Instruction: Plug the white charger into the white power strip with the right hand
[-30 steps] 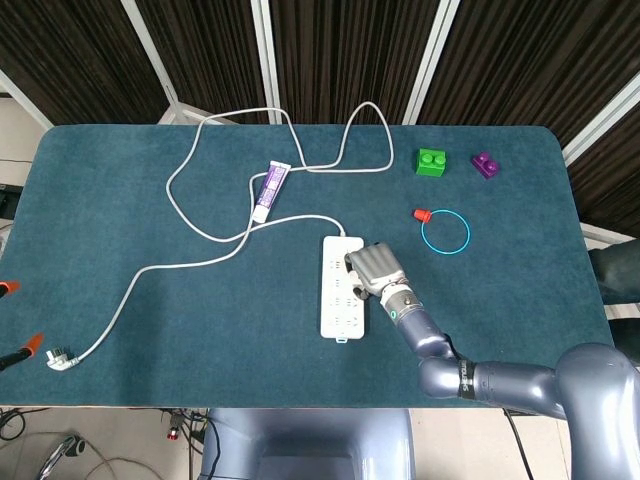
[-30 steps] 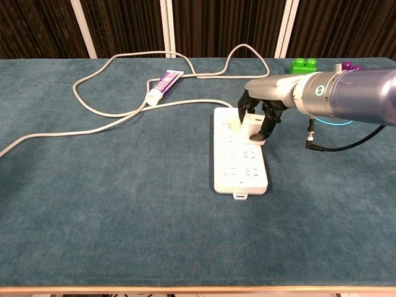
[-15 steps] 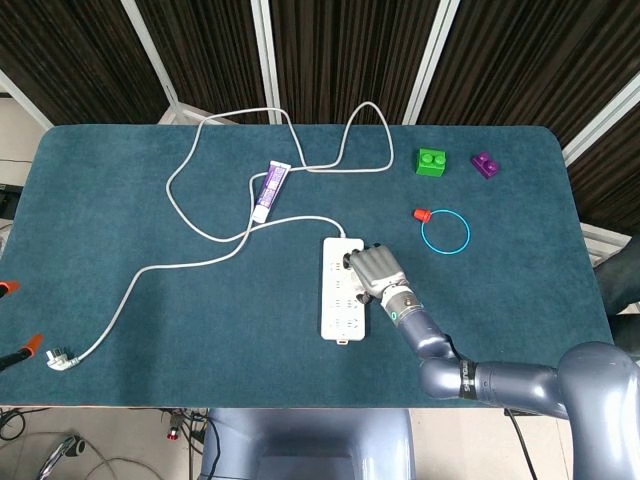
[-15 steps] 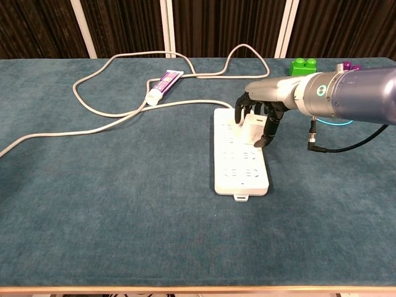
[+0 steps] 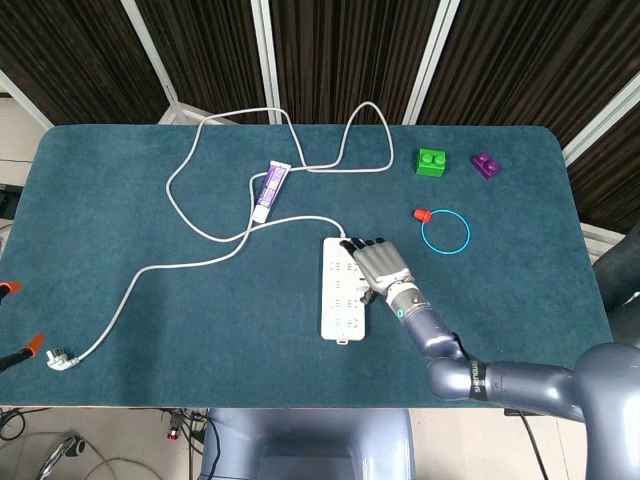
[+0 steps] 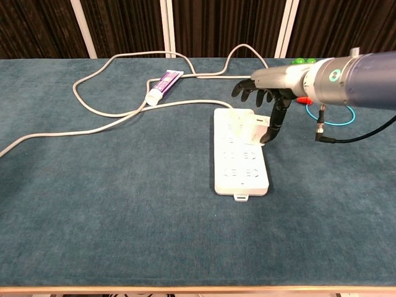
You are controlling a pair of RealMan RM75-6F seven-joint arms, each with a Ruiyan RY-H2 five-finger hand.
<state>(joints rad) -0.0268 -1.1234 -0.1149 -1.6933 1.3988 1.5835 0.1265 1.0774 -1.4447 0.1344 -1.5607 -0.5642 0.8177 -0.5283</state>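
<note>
At the near edge, bare table [image 6: 124, 235] is being left in front of the strip [image 6: 238, 173], which is lying flat with its long side running away from the robot, so that its sockets are being presented upward to a hand coming from above. Its near rows of sockets are being left unused.

Toward the strip's far right corner, the charger [image 6: 253, 128] is being carried by the strip itself: it is standing upright on a socket and appears seated, though the prongs are hidden and full depth cannot be told. By this showing, the plugging is being judged as done or nearly so.

Just above it, the right hand [image 6: 269, 86] is being held palm down with its fingers apart and nothing gripped. Only the thumb [image 6: 272, 127] is being pointed down beside the charger's right side; whether it is touching cannot be told. Such a pose is being read as a release, with the thumb perhaps steadying the charger. From the head view the charger is being hidden by this hand [image 5: 380, 265]. The left hand is being shown only at the head view's left edge.

Beyond the strip's far end, its cord [image 6: 111, 127] is being let loop across the table, ending at a plug [image 5: 62, 358] lying loose near the left edge. Farther off, a tube [image 6: 162, 85] is lying among the loops, and a blue ring [image 5: 445, 232] and two bricks [image 5: 432, 161] are being kept well apart from the work.
</note>
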